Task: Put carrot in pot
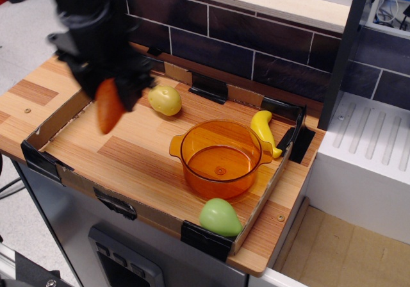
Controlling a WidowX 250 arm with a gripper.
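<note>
End effector (pixel 109 88) clamped on the carrot (pixel 108 113), blurred, airborne up-left of the pot (pixel 220 159), well clear of the worktop (pixel 138 155). Pick looks done; remaining: carry over the pot rim, release. Pot empty.

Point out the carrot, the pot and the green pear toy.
carrot (pixel 108 108), main view, middle of its body.
pot (pixel 255 168), main view, right side wall.
green pear toy (pixel 220 216), main view, its centre.
</note>
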